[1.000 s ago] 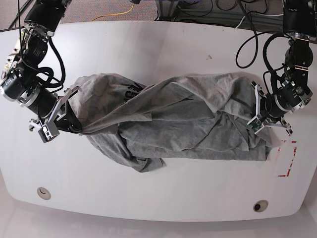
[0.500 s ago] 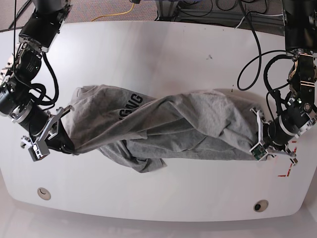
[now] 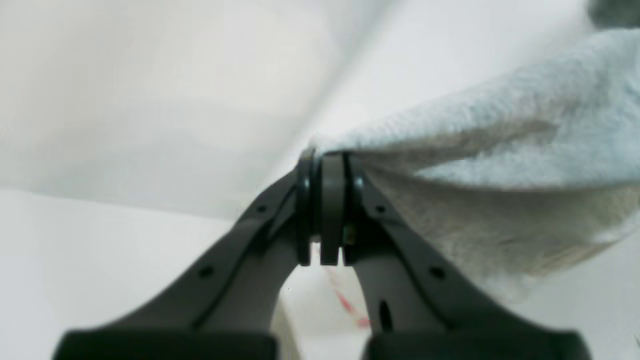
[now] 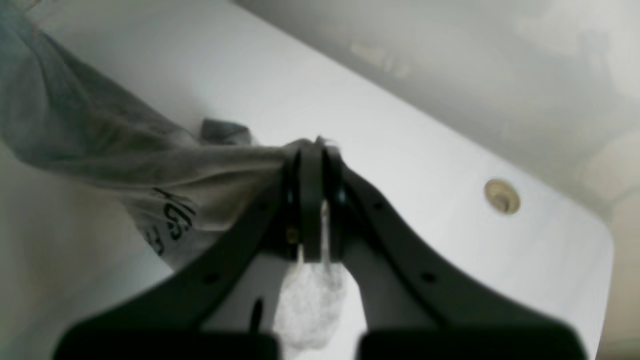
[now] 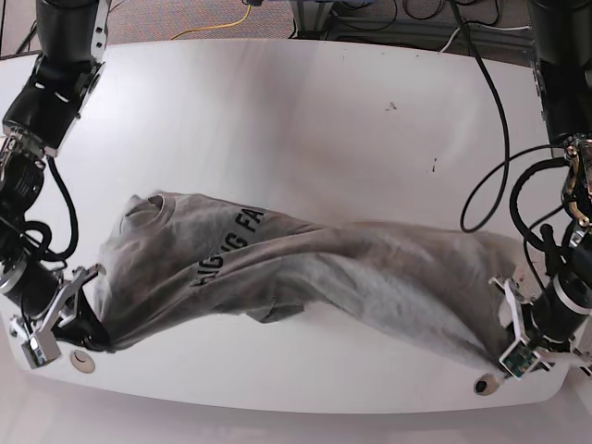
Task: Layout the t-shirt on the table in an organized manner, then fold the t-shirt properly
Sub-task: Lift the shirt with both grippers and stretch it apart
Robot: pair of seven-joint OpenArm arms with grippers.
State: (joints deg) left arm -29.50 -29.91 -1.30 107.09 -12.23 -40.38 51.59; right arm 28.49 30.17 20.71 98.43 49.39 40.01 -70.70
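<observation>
Stretching between both grippers, the t-shirt (image 5: 305, 268) is pinched at each end.

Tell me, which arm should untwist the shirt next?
Probably the right gripper: the t-shirt bunches and folds under near it, by the collar. The left gripper holds a smoother corner.

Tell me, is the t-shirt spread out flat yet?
No. The t-shirt is twisted and wrinkled, stretched between the two grippers across the table.

Setting: robotics laboratory. Indicators: a large glossy white surface (image 5: 305, 102) with rounded edges and two round holes (image 5: 487, 384), two black robot arms (image 5: 42, 102) with exposed cabling (image 5: 486, 139), and loose cables (image 5: 222, 26) on carpet behind.
</observation>
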